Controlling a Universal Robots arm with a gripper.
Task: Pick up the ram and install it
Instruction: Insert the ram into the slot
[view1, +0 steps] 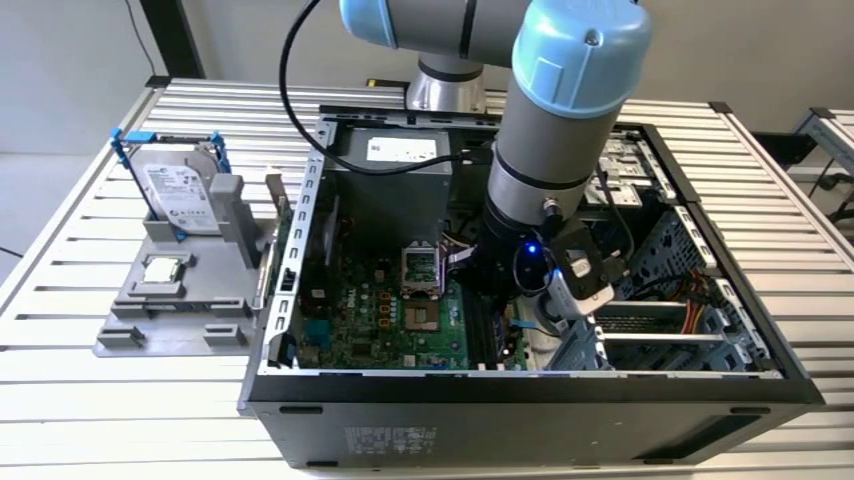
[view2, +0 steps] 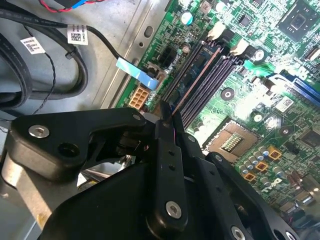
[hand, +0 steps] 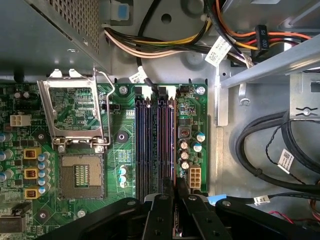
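Gripper: the gripper (hand: 175, 197) is down inside the case (view1: 534, 385), over the near end of the slots (hand: 155, 145); its fingers (view2: 167, 131) are drawn close together around a thin edge-on strip.

Grip: that strip looks to be the ram (view2: 192, 77), clamped between the fingers, though little of it is plain.

Ram place: in the second wrist view a dark blue board edge runs out from the fingertips along one slot, between the slot walls. In the first wrist view the same line lies in the slot toward the small capacitors (hand: 185, 150). Whether it is fully seated I cannot tell.

Axis: the ram's long axis lies along the slots, parallel to them, running from the gripper toward the white latches (hand: 156, 92) at the far end. It stands on edge, contacts down into the board (hand: 85, 145).

Doing it well: by my judgement the stick must stay square to the slot, not tilted end to end, and be pressed straight down and evenly so both latches catch. A skewed push risks jamming one end or straining the board.

Nearby: the open socket (hand: 80, 175) sits beside the slots, and cables (hand: 260, 150) come close to the slots and the gripper.

Outside the case: the drive (view1: 176, 195) and chip (view1: 163, 268) rest in the grey holder (view1: 160, 335).
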